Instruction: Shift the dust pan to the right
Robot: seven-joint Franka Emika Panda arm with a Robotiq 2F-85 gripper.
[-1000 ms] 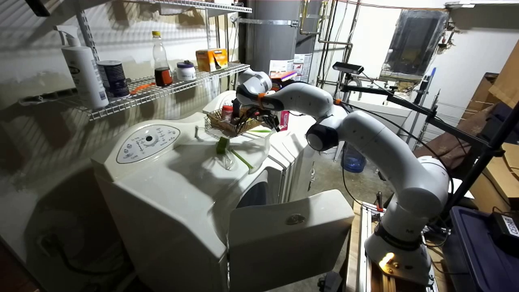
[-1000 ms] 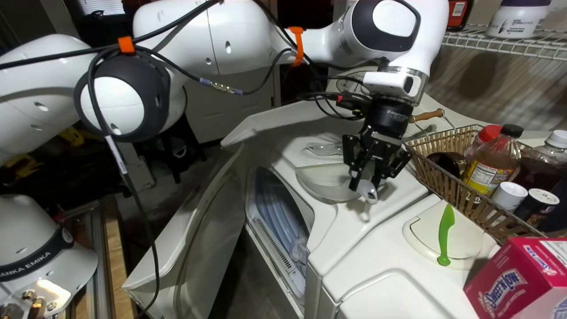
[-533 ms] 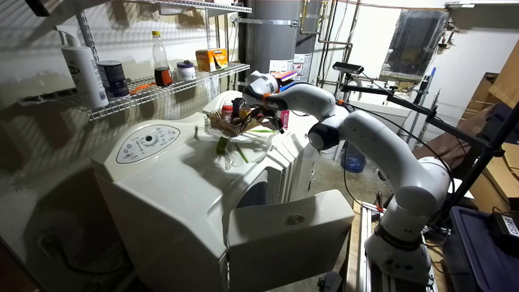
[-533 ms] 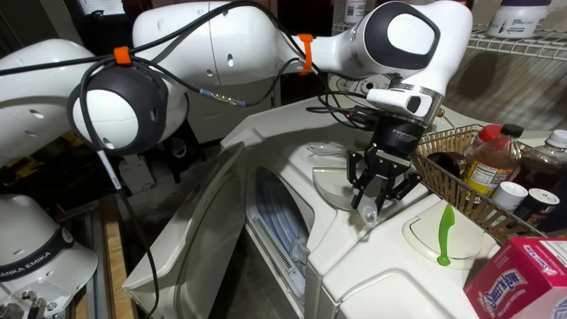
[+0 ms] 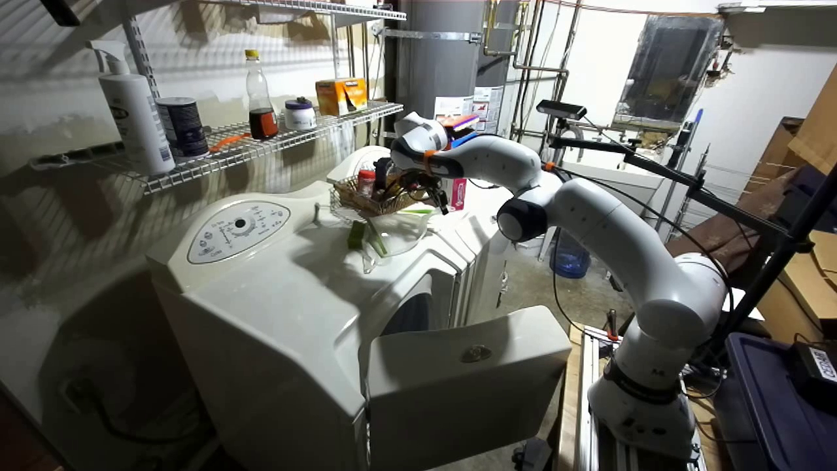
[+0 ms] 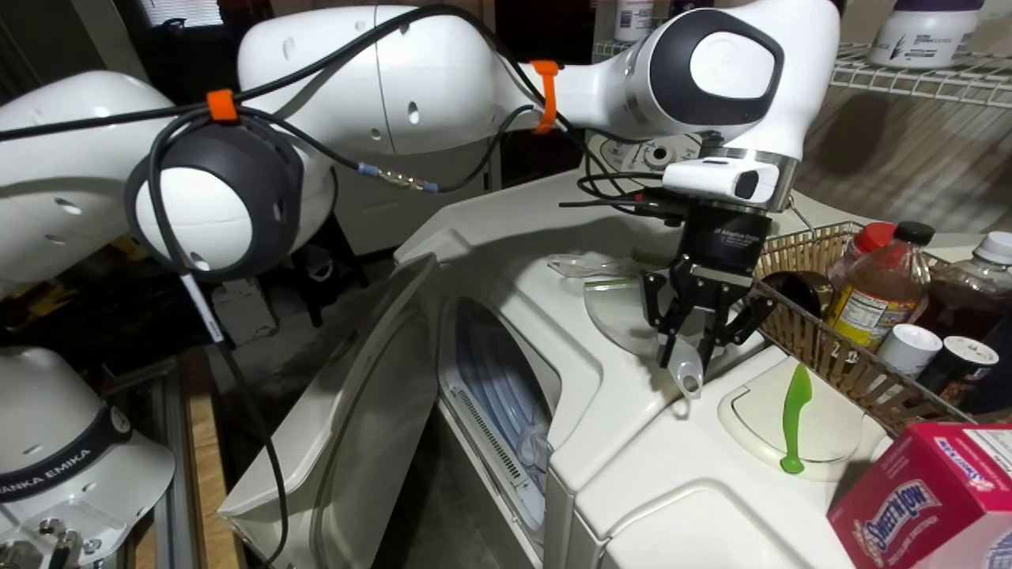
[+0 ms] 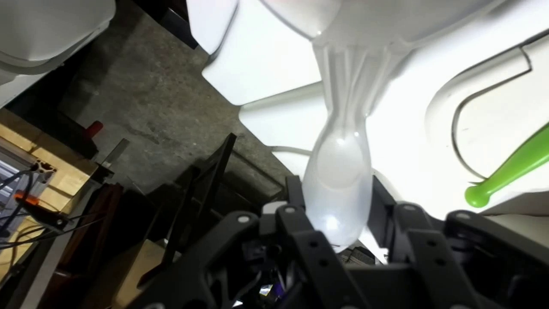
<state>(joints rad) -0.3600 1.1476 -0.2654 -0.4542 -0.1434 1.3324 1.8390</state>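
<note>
The dust pan [image 6: 621, 316] is translucent white with a rounded scoop and a green strip along its straight edge. It is over the white machine top in both exterior views; whether its scoop touches the surface I cannot tell. My gripper [image 6: 686, 357] is shut on its handle, whose hollow end pokes out beyond the fingers. In the wrist view the handle [image 7: 339, 176] sits between the two dark pads, and the scoop runs off the top of the picture. My gripper [image 5: 444, 206] shows small in an exterior view, with the dust pan [image 5: 399, 232] to its left.
A brush with a clear handle [image 6: 581, 265] lies beside the pan. A wicker basket [image 6: 862, 370] of bottles stands close behind the gripper. A green spoon [image 6: 797, 419] and a pink sweetener box [image 6: 909, 506] are nearby. The machine's door [image 5: 467, 392] hangs open in front.
The gripper has carried the dust pan along the machine top, toward the green spoon and basket, rightward in an exterior view. The grip on the handle has stayed the same.
</note>
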